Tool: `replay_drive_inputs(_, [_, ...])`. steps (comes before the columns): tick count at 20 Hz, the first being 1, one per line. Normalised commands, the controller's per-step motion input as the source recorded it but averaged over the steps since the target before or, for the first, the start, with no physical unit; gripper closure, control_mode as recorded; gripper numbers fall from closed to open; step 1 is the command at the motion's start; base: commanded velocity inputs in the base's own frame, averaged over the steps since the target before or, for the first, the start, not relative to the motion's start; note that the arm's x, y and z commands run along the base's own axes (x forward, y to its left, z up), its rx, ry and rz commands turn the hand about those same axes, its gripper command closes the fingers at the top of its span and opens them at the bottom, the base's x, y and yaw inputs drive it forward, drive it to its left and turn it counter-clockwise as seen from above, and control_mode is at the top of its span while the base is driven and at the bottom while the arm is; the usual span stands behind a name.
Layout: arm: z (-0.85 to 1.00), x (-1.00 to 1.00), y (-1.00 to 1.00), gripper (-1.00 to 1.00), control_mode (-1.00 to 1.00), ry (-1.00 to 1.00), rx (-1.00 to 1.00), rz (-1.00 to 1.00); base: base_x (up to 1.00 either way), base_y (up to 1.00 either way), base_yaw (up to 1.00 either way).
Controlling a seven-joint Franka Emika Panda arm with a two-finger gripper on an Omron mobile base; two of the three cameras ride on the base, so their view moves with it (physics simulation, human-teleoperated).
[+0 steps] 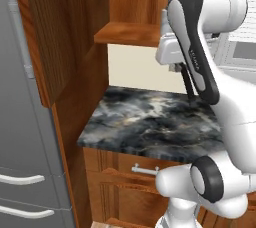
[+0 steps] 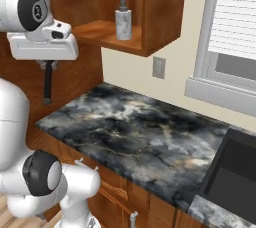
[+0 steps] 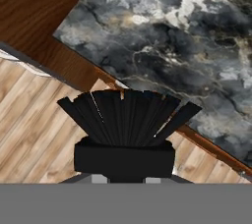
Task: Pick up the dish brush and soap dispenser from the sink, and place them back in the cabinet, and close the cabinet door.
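The gripper (image 2: 47,79) is seen hanging above the left end of the surface (image 2: 145,132), closed on the brush (image 2: 48,88), whose dark handle hangs straight down from the hand. In the hand view the brush (image 3: 125,120) is seen end-on as a fan of dark bristles above a dark block, with the front edge of the surface running diagonally beneath it and wooden floor (image 3: 34,134) beyond that edge (so the brush is placed over the edge rather than well inside it). The brush is held clear of the marbled top, with open air between its lower end and the surface.

The dispenser (image 2: 123,19) is stood upright on the cabinet (image 2: 165,12) shelf, near the shelf's front edge and toward its right side. Bare shelf is left to the dispenser's left. The shelf's front edge is level with, or slightly above, the hand.

The door (image 1: 47,32) is swung open at the left, just beside the fridge (image 1: 20,122), and its lower edge is seen above the left corner of the surface. The sink (image 2: 232,172) is set at the far right end of the surface, well apart from the gripper. A wide stretch of bare surface lies between them.
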Motion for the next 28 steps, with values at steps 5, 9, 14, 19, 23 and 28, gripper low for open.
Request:
replay_drive_inputs(5, [0.03,0.38,0.00,1.00,-1.00,-0.15,-0.01,0.00,0.00,0.00,0.00])
replay_drive_inputs(9, [0.06,0.51,0.00,1.00,-1.00,-0.16,-0.01,0.00,0.00,0.00,0.00])
replay_drive_inputs(14, [0.09,0.59,0.04,1.00,-1.00,-0.15,-0.01,0.00,0.00,0.00,0.00])
replay_drive_inputs(19, [0.20,0.49,0.00,1.00,-1.00,-0.13,0.00,0.00,0.00,0.00,0.00])
replay_drive_inputs(23, [0.10,0.55,0.00,1.00,-1.00,-0.07,0.00,0.00,0.00,0.00,0.00])
replay_drive_inputs(28, [0.08,0.60,0.00,1.00,-1.00,-0.06,0.00,0.00,0.00,0.00,0.00])
